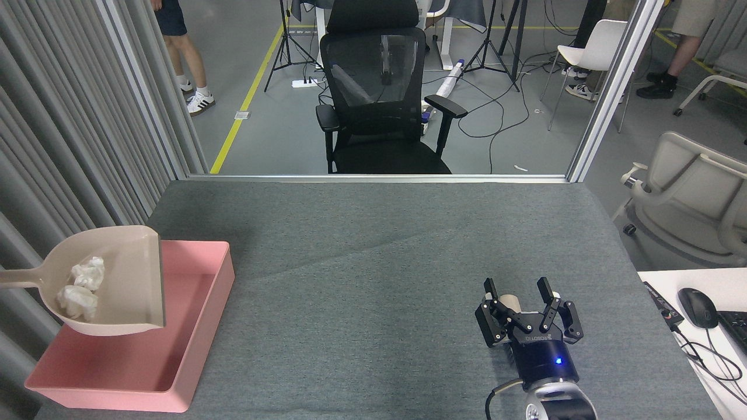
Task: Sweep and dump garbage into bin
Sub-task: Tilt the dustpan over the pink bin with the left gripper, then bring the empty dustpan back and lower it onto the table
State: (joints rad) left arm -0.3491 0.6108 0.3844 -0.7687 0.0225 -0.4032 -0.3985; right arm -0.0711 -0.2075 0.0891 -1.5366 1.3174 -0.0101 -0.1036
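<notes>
at the far left, the beige dustpan (111, 280) hangs over the pink bin (198, 326), its handle running off the frame edge; the left tool is out of view. both tissue wads (81, 286) lie in the pan, so dumping is the step in hand. next the pan must tip so they slide into the bin. at right, the right tool (521, 294) stands spread over the brush (512, 301) on the bench (373, 262).

Black right tool (519, 291) with white lettering, blue light, silver wrist, black cable.
</notes>
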